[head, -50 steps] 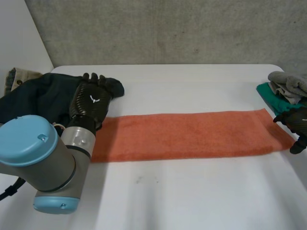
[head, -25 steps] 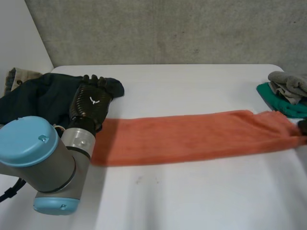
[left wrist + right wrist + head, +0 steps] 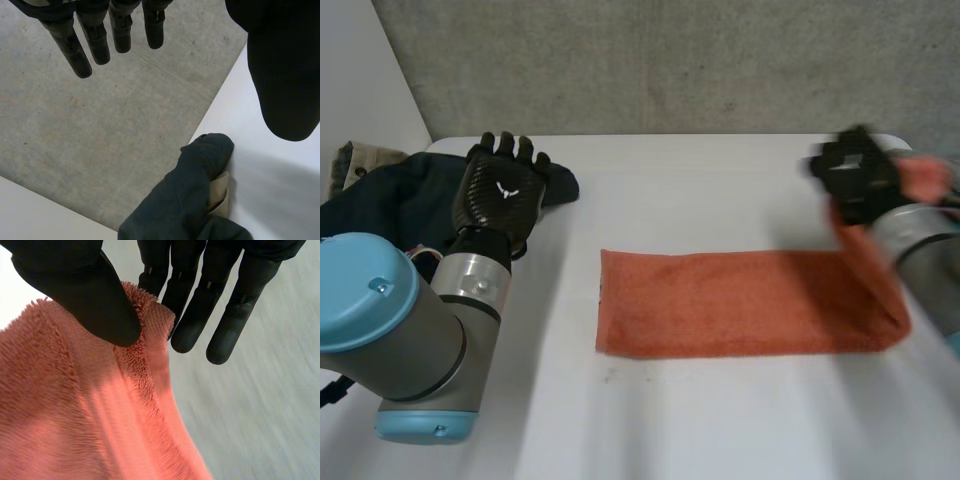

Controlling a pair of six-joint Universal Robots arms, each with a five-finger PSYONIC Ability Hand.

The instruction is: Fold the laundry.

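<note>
Orange towel (fluffy terry) lies in a long strip, right end lifted.

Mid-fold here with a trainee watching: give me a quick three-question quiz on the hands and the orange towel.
1. True or false: the left hand grips the dark navy garment.
2. The right hand holds the orange terry towel at: A its middle, B its lifted end, C the end lying flat.
3. Fill in (open/shut): the left hand's fingers are ____.
Key: 1 false; 2 B; 3 open.
</note>
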